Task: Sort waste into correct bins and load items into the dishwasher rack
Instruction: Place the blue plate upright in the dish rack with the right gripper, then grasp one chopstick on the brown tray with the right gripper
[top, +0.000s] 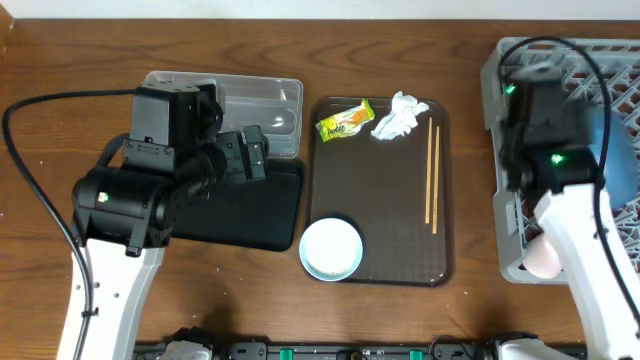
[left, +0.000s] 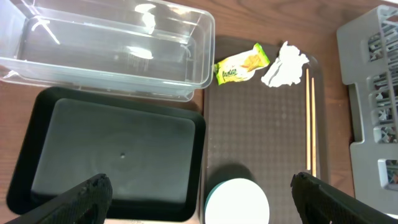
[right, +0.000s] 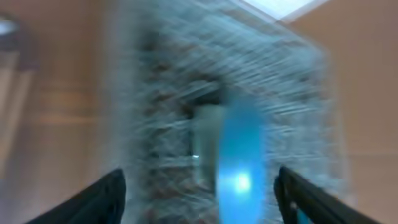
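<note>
My left gripper (left: 199, 208) is open and empty, hovering over the seam between the black tray (left: 112, 155) and the clear tub. The clear tub (left: 112, 43) lies behind the black tray. On the serving tray lie a yellow-green wrapper (left: 241, 64), a crumpled white tissue (left: 284, 65), wooden chopsticks (left: 310, 124) and a small bowl (left: 237, 202), white inside with a mint rim. My right gripper (right: 199, 199) is open over the grey rack (top: 500, 75). A blue bowl (right: 239, 162) stands on edge in the rack. A pink cup (top: 545, 258) sits at the rack's front.
The right wrist view is blurred by motion. The wooden table (top: 400, 20) extends behind the trays. The left arm (top: 130, 200) covers part of the black tray and tub in the overhead view. No rice grains show.
</note>
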